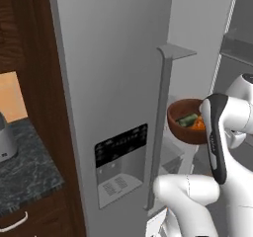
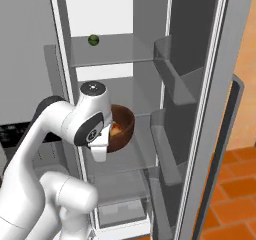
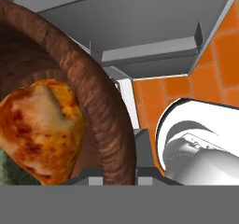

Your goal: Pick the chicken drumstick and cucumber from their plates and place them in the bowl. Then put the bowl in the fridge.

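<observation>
Hand view: end effector (image 3: 113, 178) tips hidden at the bowl (image 3: 93, 92) rim, grip unclear

We see the bowl (image 3: 100, 111) close up, its thick reddish-brown grained rim arching from the upper left down to the bottom centre. Inside it, against the inner wall, lies the chicken drumstick (image 3: 42, 129), glossy orange-brown with pale patches. Just under the drumstick, at the lower left edge, a sliver of dull green shows, likely the cucumber (image 3: 5, 171), though too little is visible to be sure. Beyond the bowl's rim we see grey fridge (image 3: 154, 27) panels and a shelf ledge above, and past those an orange tiled floor (image 3: 177, 85) to the right of the bowl.
</observation>
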